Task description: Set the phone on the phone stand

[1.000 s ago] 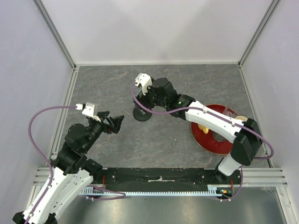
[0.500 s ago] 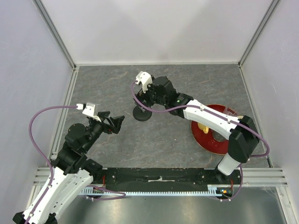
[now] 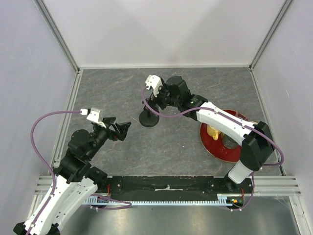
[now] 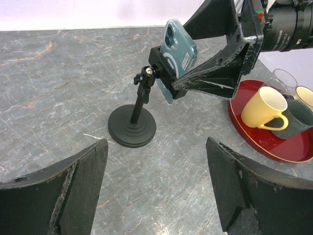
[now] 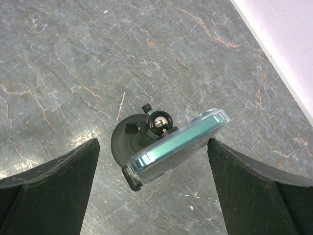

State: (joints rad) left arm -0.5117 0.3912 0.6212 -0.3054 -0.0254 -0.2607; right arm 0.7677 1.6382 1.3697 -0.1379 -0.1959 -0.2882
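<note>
The phone (image 5: 178,144), in a clear case with a teal back (image 4: 179,47), rests tilted in the clamp holder on top of the black phone stand (image 4: 132,128). The stand's round base (image 3: 148,119) sits mid-table. My right gripper (image 5: 152,147) is open, its two fingers wide on either side of the phone's ends; one fingertip (image 5: 215,147) is close to the phone's right end. In the left wrist view its fingers (image 4: 215,73) sit right behind the phone. My left gripper (image 4: 156,147) is open and empty, high over the table in front of the stand (image 3: 123,128).
A red tray (image 3: 215,147) lies right of the stand, under the right forearm. It holds a yellow mug (image 4: 264,107), a dark mug (image 4: 296,120) and a glass (image 4: 283,78). White walls enclose the table.
My right gripper has shifted slightly to the right and back from above the stand. The stand's base and my left arm have not moved.
</note>
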